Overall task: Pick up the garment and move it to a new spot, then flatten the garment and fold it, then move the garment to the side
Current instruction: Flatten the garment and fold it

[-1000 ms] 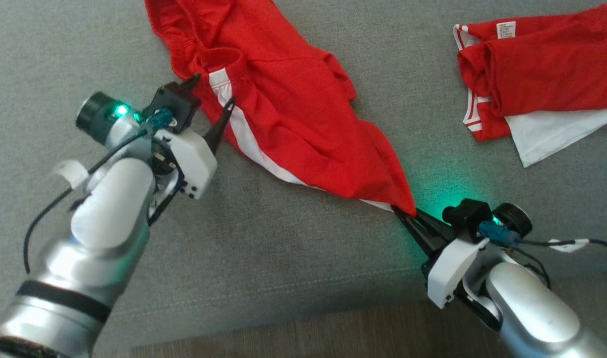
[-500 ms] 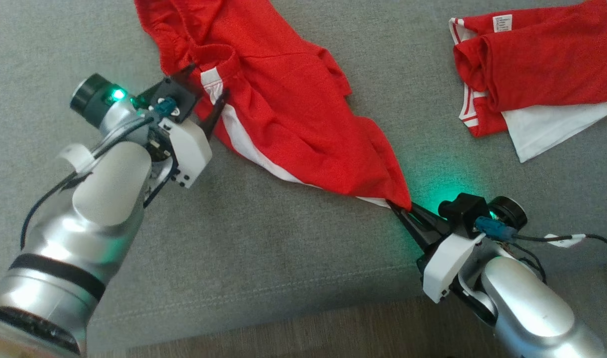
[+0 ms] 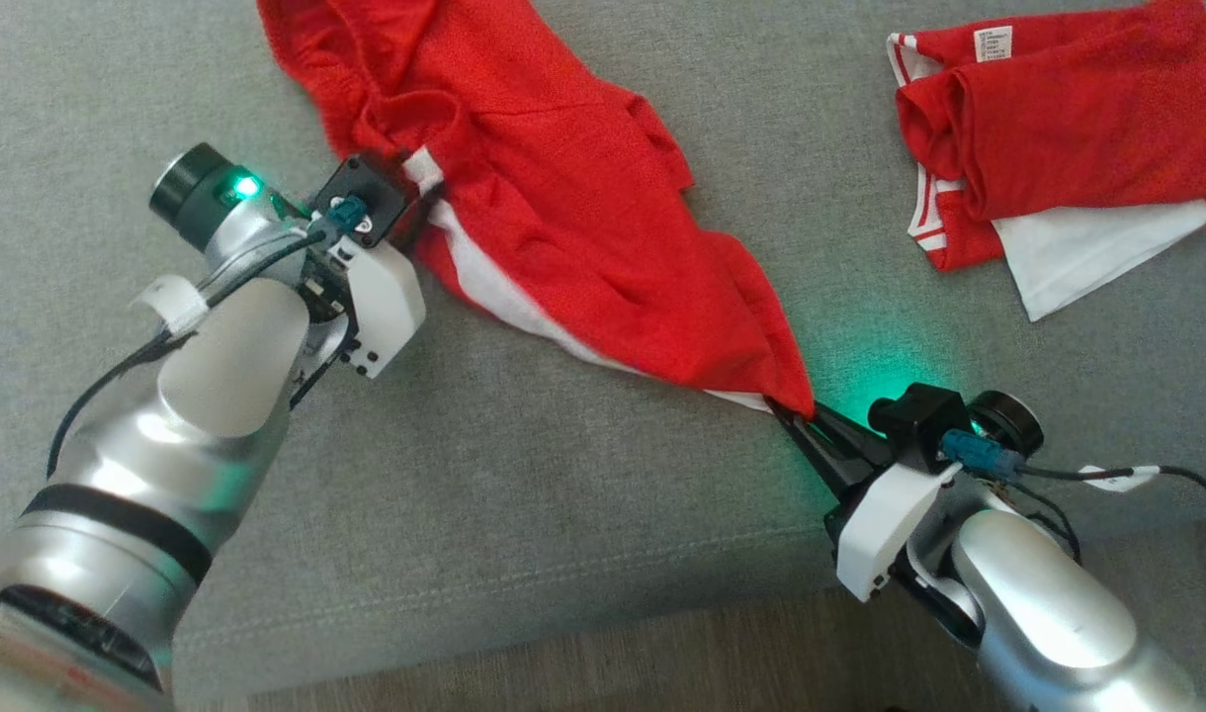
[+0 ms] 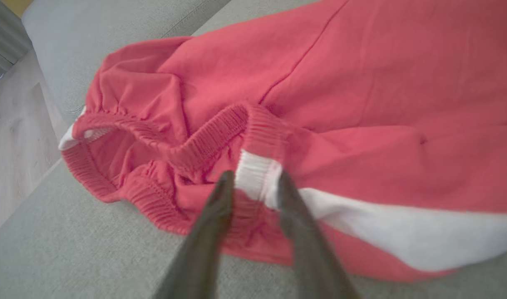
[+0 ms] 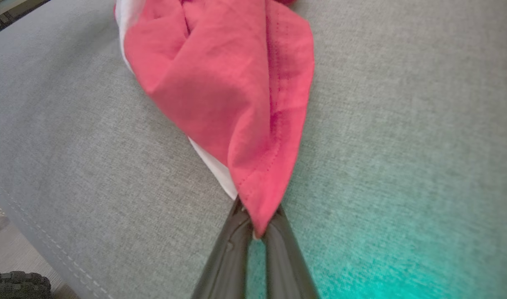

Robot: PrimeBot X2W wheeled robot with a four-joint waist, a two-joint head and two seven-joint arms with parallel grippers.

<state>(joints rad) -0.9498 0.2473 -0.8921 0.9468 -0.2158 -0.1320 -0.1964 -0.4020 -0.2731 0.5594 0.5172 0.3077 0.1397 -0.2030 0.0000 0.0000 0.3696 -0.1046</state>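
The garment (image 3: pixel 583 227), a pair of red shorts with a white stripe (image 3: pixel 509 297) along one side, lies stretched in a diagonal on the grey cushion (image 3: pixel 524 494), between the two arms. Its waistband (image 3: pixel 420 109) end is at the upper left of the head view and its leg end points to the lower right.

The left gripper (image 3: pixel 420 193) is at the waistband. In the left wrist view its two dark fingers (image 4: pixel 220 207) stand apart, one on each side of the white piece of the elastic band (image 4: pixel 257 174), and the cloth is between them. The waistband is gathered and folded over itself there, with the opening of the shorts to the left of the fingers.

The right gripper (image 3: pixel 796 420) is at the opposite end. Its fingers are together and clamped on the corner of the red hem (image 5: pixel 257 216), which comes to a narrow point exactly at the fingertips. From this point the cloth widens away from the gripper and rests on the cushion.

A second red and white cloth (image 3: pixel 1058 129) lies folded near the upper right, well apart from the garment. A strip of wooden floor (image 3: pixel 662 663) is at the bottom edge.
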